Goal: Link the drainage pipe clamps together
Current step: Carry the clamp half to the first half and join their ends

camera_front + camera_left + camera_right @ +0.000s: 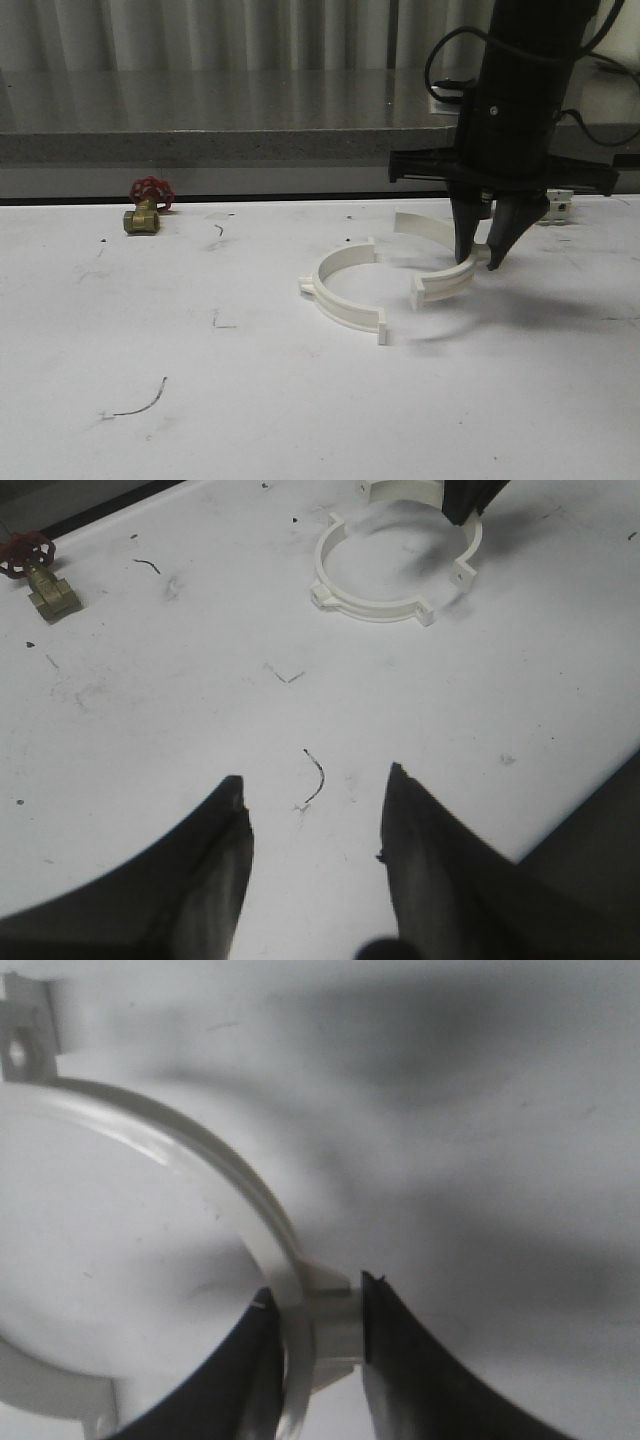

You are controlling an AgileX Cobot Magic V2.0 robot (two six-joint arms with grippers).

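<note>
Cream-white right half-ring [445,262] pinched in right jaws [482,262], left half-ring [345,290] lying beside, left jaws [315,825] part open

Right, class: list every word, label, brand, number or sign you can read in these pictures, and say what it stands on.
None can be read.
Left clamp half: plain cream plastic, no marking seen.
Right clamp half, between the right gripper fingers: no marking seen.
Valve with red handwheel: too small to show any stamp.
White part behind the right arm: too small and blurred to read.
Table: pen scribbles only, no letters.
</note>
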